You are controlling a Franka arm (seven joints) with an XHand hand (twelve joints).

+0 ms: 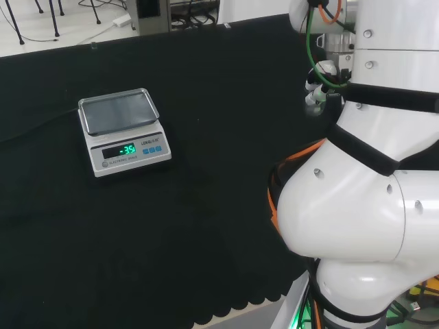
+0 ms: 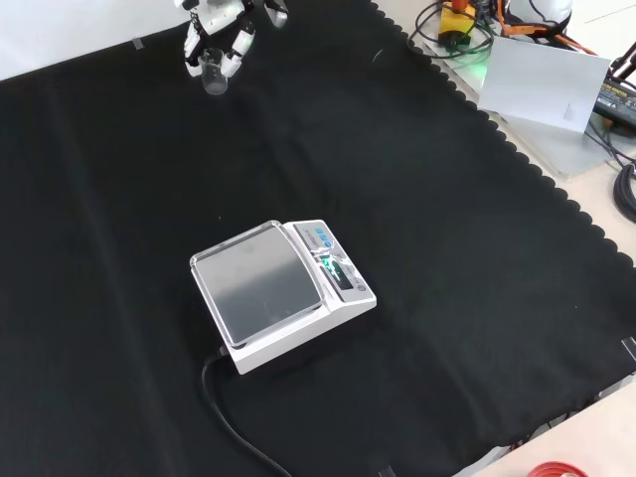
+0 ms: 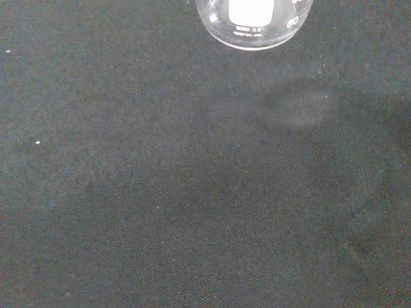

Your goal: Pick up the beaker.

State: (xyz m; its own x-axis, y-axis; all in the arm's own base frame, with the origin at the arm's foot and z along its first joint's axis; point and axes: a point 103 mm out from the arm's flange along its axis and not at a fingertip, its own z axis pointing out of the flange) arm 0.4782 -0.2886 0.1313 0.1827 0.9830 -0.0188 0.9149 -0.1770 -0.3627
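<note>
Scale (image 1: 123, 131) sits left of centre on black cloth (image 1: 206, 226) in the head view. Front view: hand (image 2: 221, 30) at upper left, fingers curled around the clear beaker (image 2: 213, 76). Wrist view: beaker base at top, above cloth.

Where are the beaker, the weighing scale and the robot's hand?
beaker (image 3: 252, 25), wrist view, on its glass base.
scale (image 2: 260, 284), front view, on its metal pan.
hand (image 2: 221, 20), front view, on its fingers around the beaker.
</note>
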